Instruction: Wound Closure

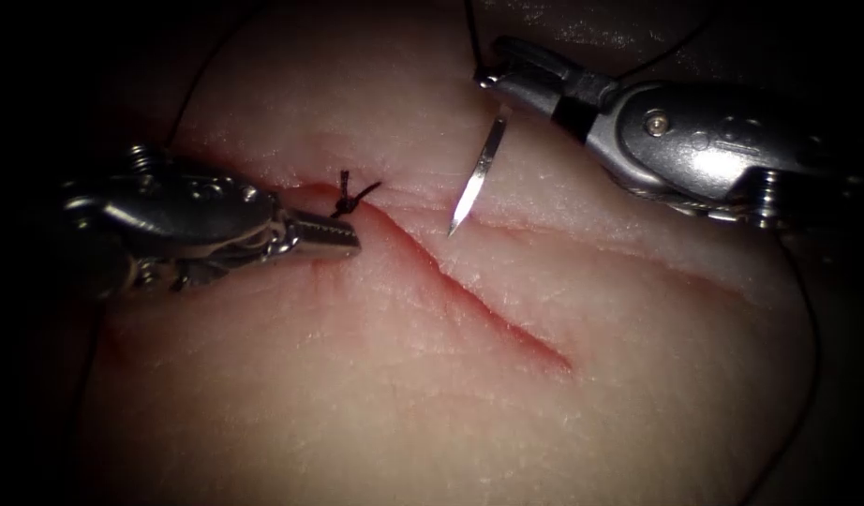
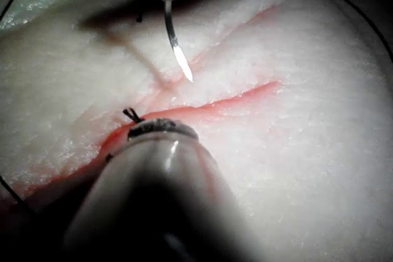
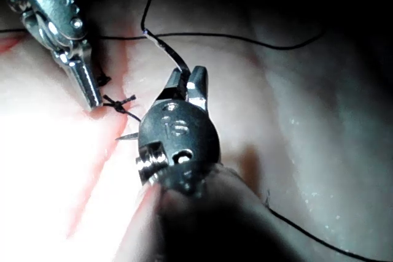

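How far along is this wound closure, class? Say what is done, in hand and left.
Done: two knots sit tied along the cut's left part. In hand: the right tool holds the needle near its thread end, tip clear of the tissue; the left tool holds nothing. Left: the rest of the cut gapes, unstitched.

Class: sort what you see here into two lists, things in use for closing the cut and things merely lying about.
In use:
- right tool, jaws shut on the needle near its thread end, tip above the tissue, right of the cut
- thread trailing from the needle
- left tool, jaws shut, holding nothing, beside the knots

Lying about:
- two finished knots with their cut ends
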Robot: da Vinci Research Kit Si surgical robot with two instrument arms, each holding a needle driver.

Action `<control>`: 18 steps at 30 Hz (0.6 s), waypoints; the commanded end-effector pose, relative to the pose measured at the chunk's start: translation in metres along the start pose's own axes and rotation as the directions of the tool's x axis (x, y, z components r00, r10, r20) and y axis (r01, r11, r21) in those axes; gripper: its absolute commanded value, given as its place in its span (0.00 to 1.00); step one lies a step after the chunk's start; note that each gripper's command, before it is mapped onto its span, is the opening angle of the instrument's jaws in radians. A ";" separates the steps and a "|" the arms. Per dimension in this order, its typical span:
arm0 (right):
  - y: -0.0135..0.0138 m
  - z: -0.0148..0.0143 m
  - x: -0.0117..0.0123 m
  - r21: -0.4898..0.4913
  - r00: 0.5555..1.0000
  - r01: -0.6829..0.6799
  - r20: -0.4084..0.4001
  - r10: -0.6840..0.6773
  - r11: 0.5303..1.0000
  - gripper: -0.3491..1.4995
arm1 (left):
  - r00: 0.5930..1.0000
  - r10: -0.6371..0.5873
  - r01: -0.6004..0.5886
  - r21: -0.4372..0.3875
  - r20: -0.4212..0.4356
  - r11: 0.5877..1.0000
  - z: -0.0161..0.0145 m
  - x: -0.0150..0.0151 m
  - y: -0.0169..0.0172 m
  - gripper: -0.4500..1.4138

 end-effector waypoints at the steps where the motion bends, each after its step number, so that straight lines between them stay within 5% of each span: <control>1: -0.0001 0.0011 0.0002 0.002 1.000 0.028 0.001 -0.028 1.000 0.00 | 1.000 0.001 -0.001 0.001 0.000 1.000 0.0009 -0.0001 0.0002 0.20; 18: -0.0002 0.0027 -0.0002 -0.001 0.990 0.140 0.018 -0.140 0.990 0.00 | 1.000 0.003 -0.003 0.000 0.012 1.000 0.0031 -0.0026 0.0011 0.20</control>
